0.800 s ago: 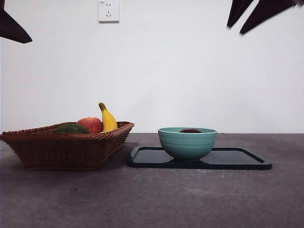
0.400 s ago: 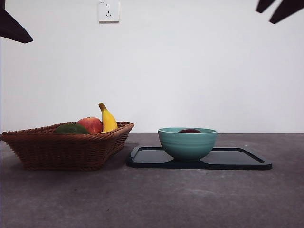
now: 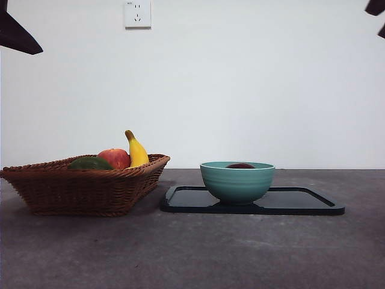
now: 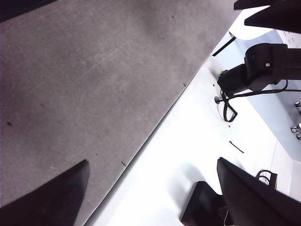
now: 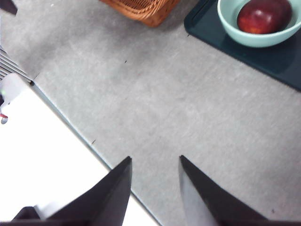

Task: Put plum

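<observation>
The right gripper [image 5: 155, 162] hangs high over bare grey table [image 5: 178, 108], its two black jaws parted with a narrow gap and nothing between them. In the front view it shows only as a dark tip [image 3: 376, 12] at the top corner at about two o'clock. The plum [image 5: 264, 15] lies well apart from it, resting inside the pale green bowl [image 5: 235, 33], which stands on the dark tray [image 5: 277, 59]. From the front only the plum's dark top [image 3: 240, 165] peeps above the bowl's rim.

The left gripper [image 4: 153, 188] waits far off at the table's edge, jaws spread wide and empty, a black tip at ten o'clock in the front view.

At nine o'clock from the bowl sits a wicker basket [image 3: 84, 189] just beside the tray, holding an apple [image 3: 114, 158], a banana [image 3: 136, 150] and a green fruit [image 3: 90, 163]. A wall socket [image 3: 137, 13] is at eleven o'clock; no writing on it can be read
</observation>
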Robot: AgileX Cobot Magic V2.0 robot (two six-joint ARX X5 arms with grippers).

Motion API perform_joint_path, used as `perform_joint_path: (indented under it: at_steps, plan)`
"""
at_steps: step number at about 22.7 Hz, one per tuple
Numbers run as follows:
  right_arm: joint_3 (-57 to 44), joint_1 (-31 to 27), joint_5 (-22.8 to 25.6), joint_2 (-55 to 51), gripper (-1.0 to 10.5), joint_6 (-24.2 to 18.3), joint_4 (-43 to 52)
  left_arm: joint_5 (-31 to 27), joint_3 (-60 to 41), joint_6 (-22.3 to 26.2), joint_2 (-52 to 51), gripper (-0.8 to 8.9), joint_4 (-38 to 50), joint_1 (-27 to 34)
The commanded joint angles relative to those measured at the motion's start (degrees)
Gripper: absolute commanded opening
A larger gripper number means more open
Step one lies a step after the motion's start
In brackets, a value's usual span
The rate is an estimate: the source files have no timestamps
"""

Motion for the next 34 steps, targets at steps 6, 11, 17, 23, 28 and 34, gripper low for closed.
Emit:
perform_joint_path:
  at_steps: [6,11,17,23,28,34]
  plan:
    - [0.1,0.5,0.0,-1.8,1.6,0.8,0.8,0.3,0.5,0.4,0.4,4.33,0.3,-0.2]
    - [0.1,0.4,0.0,-1.7,1.6,0.8,0.8,0.3,0.5,0.3,0.4,4.33,0.2,-0.2]
    - [0.1,0.4,0.0,-1.7,1.6,0.8,0.8,0.3,0.5,0.2,0.4,4.33,0.2,-0.2]
    - [0.1,0.5,0.0,-1.7,1.6,1.0,0.8,0.3,0.6,-4.2,0.4,4.33,3.6,-0.3]
    - [0.1,0.5,0.0,-1.7,1.6,1.0,0.8,-2.0,1.5,-12.8,0.5,4.34,13.7,-2.3]
    - [0.1,0.4,0.0,-1.7,1.6,1.0,0.8,-15.9,8.3,-19.9,4.3,4.36,19.7,-6.2]
